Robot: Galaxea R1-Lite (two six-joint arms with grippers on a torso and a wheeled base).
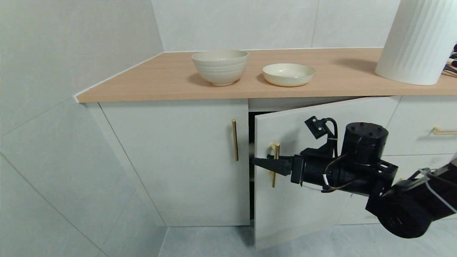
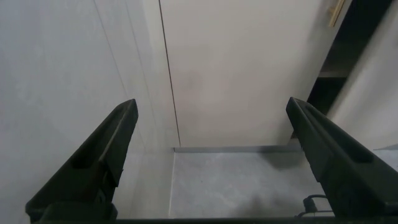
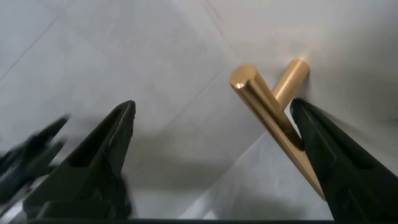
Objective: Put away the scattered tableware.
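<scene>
Bowl (image 1: 220,66) sits at nine o'clock of dish (image 1: 288,74) on wooden counter (image 1: 160,82); right gripper (image 1: 259,162), fingers spread, at handle (image 1: 275,148) of ajar cupboard door (image 1: 285,210); left gripper (image 2: 211,106) likewise released.

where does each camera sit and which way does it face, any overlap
Head view: on the head, facing forward and down at counter, bowl, dish and the ajar cabinet door; right arm and right tool show.
Left wrist view: on the left wrist, aimed low at a closed door and floor, framed by the open left tool.
Right wrist view: on the right wrist, close on the brass handle beside one finger of the right tool.
Shared: head and right wrist views both show that handle.
</scene>
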